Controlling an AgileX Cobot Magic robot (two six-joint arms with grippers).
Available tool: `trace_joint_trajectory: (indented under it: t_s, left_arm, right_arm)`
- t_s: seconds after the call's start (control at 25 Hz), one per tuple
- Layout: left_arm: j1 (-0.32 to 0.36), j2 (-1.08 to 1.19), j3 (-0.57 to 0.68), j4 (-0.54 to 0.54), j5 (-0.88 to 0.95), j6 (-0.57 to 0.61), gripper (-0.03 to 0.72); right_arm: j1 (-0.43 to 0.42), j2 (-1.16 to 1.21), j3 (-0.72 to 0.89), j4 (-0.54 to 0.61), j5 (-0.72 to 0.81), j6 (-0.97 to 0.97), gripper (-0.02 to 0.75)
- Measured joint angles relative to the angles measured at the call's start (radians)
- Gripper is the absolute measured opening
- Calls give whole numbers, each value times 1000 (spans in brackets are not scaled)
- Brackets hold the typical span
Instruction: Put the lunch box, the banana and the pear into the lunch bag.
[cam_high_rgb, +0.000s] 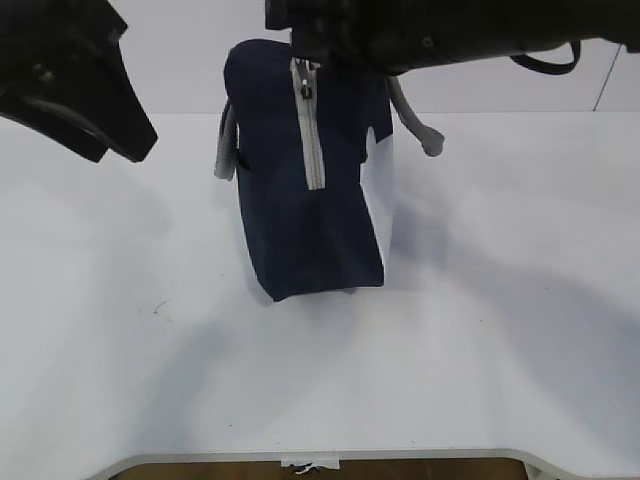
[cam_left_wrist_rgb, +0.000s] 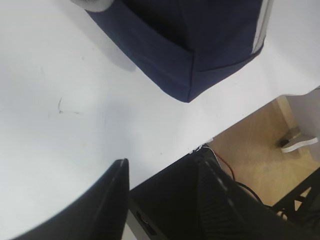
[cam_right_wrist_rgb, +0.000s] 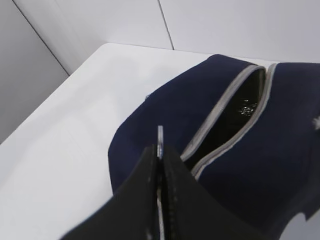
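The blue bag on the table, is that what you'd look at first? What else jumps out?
Yes, the navy lunch bag stands out most, in the middle of the white table. Its grey zipper is partly open in the right wrist view, showing a dark gap. The right gripper is pinched shut on the end of the zipper strip at the top of the bag, while the left gripper hovers open off to the left.
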Motion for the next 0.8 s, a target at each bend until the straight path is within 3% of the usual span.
trace_joint_trajectory:
  t_s: [0.4, 0.8]
  left_arm:
    - [0, 72, 0, -34, -165, 7, 424]
    - [0, 146, 0, -65, -264, 24, 433]
  right_arm:
    - [0, 58, -81, 166, 13, 0, 1]
    - [0, 58, -83, 237, 10, 0, 1]
